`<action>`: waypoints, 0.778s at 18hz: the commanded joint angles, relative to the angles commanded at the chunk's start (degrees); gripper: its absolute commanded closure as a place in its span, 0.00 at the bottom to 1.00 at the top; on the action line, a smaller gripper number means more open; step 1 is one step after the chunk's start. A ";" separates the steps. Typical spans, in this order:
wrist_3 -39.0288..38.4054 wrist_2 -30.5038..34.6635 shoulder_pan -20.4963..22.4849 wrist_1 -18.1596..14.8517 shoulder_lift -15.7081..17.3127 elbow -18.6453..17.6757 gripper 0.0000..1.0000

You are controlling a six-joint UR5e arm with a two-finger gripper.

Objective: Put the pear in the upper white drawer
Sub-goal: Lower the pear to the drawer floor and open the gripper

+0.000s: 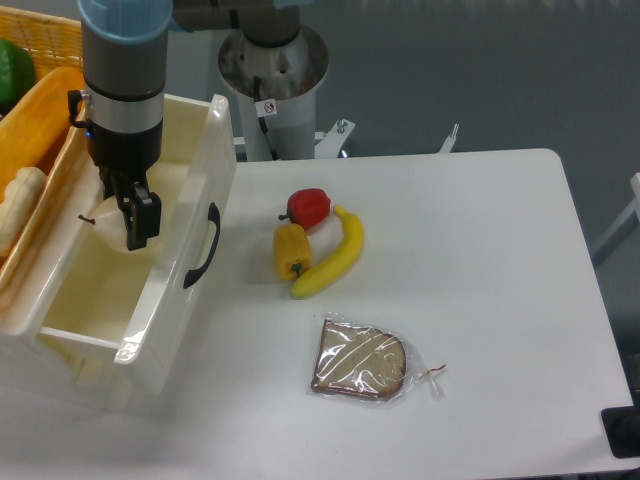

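The pear (106, 233) is small, pale and rounded, with a thin dark stem pointing left. It hangs inside the upper white drawer (168, 300), a deep glossy white box pulled open, with a black curved handle (203, 246) on its front panel. My gripper (130, 225) reaches down into the drawer from above and is shut on the pear, whose right part is hidden behind the dark fingers (140, 218). The pear does not touch the drawer floor.
A wicker basket (45, 35) at the back left holds green and orange produce and a pale root-like item (18, 205). A red pepper (310, 207), a yellow bell pepper (290, 250), a banana (335, 258) and bagged bread (361, 360) lie on the table. The robot base (272, 75) stands behind.
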 joint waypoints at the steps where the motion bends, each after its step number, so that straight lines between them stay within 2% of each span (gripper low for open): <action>1: 0.00 0.00 0.00 0.00 0.00 0.00 0.03; 3: 0.00 0.09 -0.09 0.09 0.09 0.00 0.01; 9: 0.09 0.18 0.00 0.09 0.00 0.09 0.00; 14: -0.61 0.18 1.66 0.17 0.17 0.09 0.00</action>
